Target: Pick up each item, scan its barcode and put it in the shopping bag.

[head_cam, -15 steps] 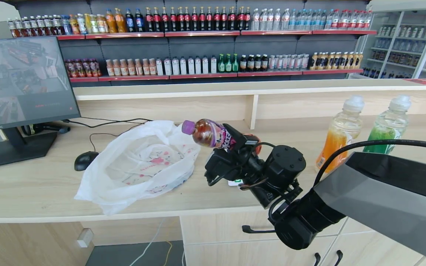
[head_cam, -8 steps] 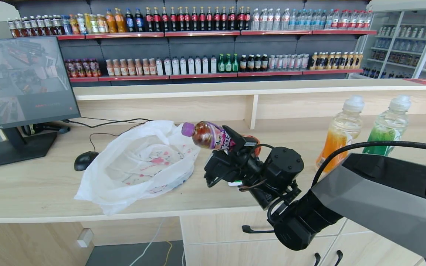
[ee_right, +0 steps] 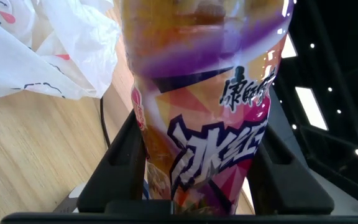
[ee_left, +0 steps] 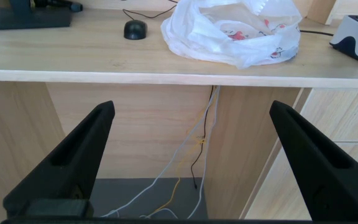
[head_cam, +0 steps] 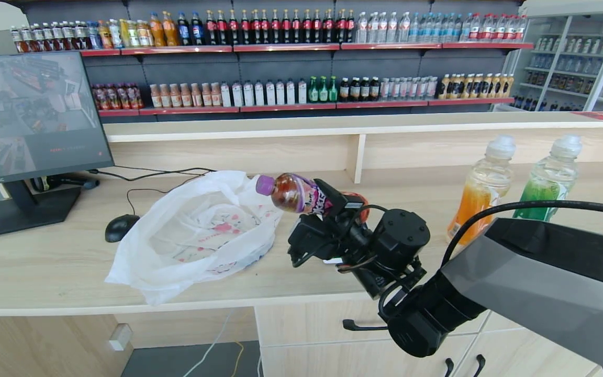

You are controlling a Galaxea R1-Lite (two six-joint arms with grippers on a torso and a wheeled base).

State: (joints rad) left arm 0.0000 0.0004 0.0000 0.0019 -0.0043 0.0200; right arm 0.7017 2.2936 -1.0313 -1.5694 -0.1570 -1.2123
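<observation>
My right gripper (head_cam: 334, 201) is shut on a tea bottle (head_cam: 293, 192) with a purple cap and purple label, held on its side above the counter, cap pointing at the white shopping bag (head_cam: 197, 230). In the right wrist view the bottle (ee_right: 204, 118) sits between the black fingers (ee_right: 120, 165), with the bag (ee_right: 39, 53) beyond it. My left gripper (ee_left: 191, 162) hangs open in front of the counter edge, facing the cabinet front; the bag (ee_left: 235, 31) lies on the counter beyond it. An orange drink bottle (head_cam: 482, 191) and a green drink bottle (head_cam: 547, 183) stand at the right.
A monitor (head_cam: 29, 120) stands at the counter's left, with a black mouse (head_cam: 120, 227) beside the bag. A white scanner (ee_left: 356, 37) sits right of the bag. A raised wooden ledge (head_cam: 364, 125) runs along the back. Cables hang under the counter (ee_left: 197, 149).
The right gripper with the bottle has barely moved. The left arm and the other things have not moved.
</observation>
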